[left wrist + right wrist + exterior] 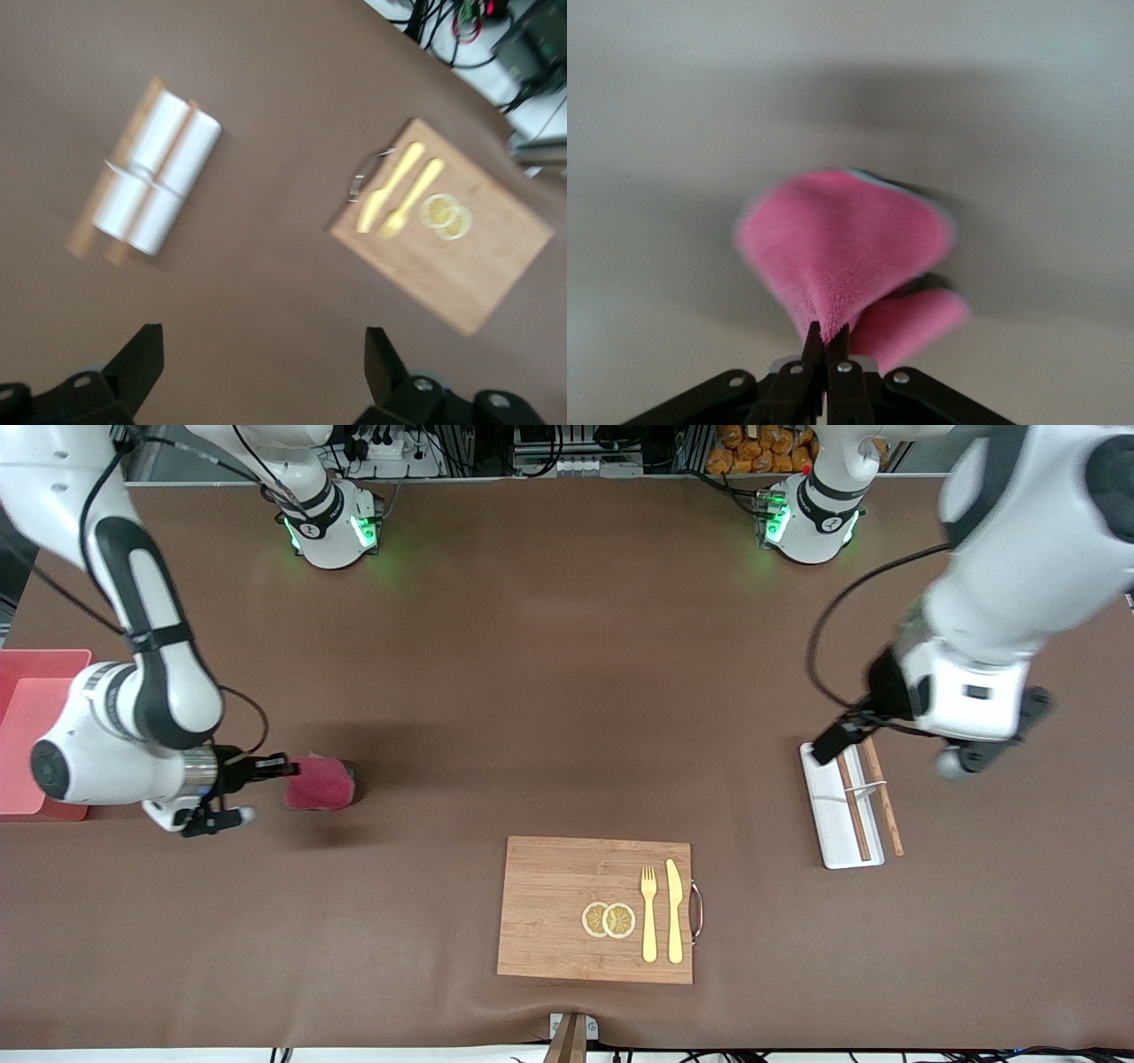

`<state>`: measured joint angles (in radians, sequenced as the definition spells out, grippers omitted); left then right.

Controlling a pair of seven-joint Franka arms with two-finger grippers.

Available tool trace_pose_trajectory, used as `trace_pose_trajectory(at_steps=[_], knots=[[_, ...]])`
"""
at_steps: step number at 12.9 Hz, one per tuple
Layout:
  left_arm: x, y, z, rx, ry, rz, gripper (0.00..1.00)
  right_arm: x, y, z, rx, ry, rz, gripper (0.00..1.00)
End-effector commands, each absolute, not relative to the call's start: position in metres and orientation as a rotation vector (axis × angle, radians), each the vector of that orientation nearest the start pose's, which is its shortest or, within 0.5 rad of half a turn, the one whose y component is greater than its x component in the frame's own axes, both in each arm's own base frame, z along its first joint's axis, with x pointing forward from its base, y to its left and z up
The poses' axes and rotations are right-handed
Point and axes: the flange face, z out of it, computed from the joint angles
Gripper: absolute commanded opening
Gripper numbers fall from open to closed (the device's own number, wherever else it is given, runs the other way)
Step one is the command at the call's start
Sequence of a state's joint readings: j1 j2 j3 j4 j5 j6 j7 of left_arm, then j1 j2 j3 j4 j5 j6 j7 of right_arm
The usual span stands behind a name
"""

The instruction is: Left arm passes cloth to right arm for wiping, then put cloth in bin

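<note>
Cloth (321, 784) hangs bunched from the right gripper (285, 766), pinched tight between its fingers, held clear of the table near the right arm's end. Bin (40, 691) sits at that edge. Left gripper (261, 367) hovers spread wide over the white tray (837, 810).

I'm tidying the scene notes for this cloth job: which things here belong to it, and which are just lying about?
Part of the job:
- cloth, pinched in the right gripper
- bin, at the right arm's end of the table
- left gripper, open, over the white tray

Lying about:
- white tray with chopsticks
- wooden board carrying fork, knife, lemon slices
</note>
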<state>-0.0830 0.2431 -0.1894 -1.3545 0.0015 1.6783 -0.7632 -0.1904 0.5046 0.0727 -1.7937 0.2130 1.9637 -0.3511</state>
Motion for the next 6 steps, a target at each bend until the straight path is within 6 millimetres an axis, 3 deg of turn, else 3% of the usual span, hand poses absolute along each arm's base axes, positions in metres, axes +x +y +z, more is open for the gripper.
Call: trace_pose_trajectory(at_steps=[1,3,5,6], knots=[[0.595,-0.111,0.589,-3.142,-0.495,-0.046,1.00,0.602,-0.142,0.219,-2.868,-0.183,0.405,0.00],[0.586,-0.085,0.585,-3.137,-0.443,-0.036,1.00,0.590,-0.203,0.213,-2.884,-0.293,0.359,0.00],[0.585,-0.074,0.589,-3.130,-0.433,-0.057,1.00,0.577,-0.258,0.227,-2.936,-0.381,0.369,0.00],[0.583,-0.067,0.596,-3.116,-0.341,-0.083,1.00,0.571,-0.284,0.238,-2.956,-0.419,0.370,0.00]])
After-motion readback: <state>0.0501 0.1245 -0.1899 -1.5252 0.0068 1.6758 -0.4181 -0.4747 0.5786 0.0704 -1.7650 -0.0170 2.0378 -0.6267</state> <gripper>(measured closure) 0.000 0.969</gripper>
